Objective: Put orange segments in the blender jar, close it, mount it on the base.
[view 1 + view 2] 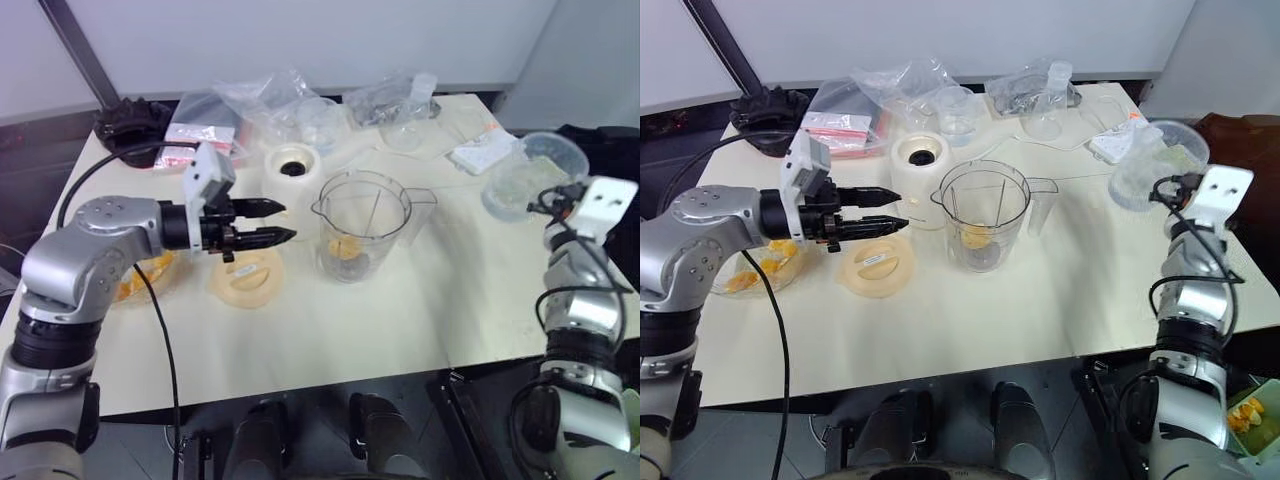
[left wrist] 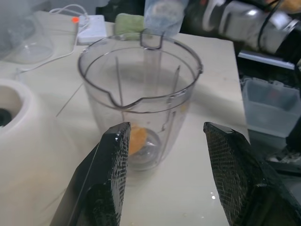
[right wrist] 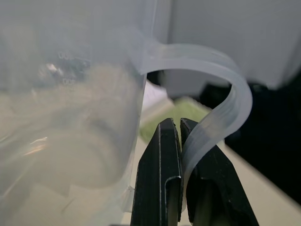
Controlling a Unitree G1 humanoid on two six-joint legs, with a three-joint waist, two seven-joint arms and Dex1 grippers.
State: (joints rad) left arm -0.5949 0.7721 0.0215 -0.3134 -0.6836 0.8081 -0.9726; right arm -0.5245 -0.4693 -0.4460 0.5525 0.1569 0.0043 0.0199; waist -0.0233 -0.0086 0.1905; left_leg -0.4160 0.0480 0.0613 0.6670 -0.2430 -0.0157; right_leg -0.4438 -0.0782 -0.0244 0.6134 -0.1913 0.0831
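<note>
Left claw (image 1: 272,222) hovering above the worktop (image 1: 420,320), black fingers apart and empty, aimed level toward the right. Directly ahead of those fingers, just to their right and a little apart: the blender jar (image 1: 362,225), standing upright near the worktop's centre, long axis vertical, mouth open, spout facing the left claw, handle on the far-right side. Clearly nearer the left arm than the right. Jar of clear plastic, ribbed inside, dark blade at the bottom, with orange segments (image 1: 346,247) already lying against it. Below the left claw, flat on the worktop: a round peach-coloured lid (image 1: 245,276), not yet on the jar. Just beyond the lid, left of and farther than the jar: the base (image 1: 292,168), squat and white with a dark socket on top. Right claw (image 3: 180,141) well away at the right edge, fingers pinched together on the curved handle of a smaller clear jug (image 1: 525,176).
</note>
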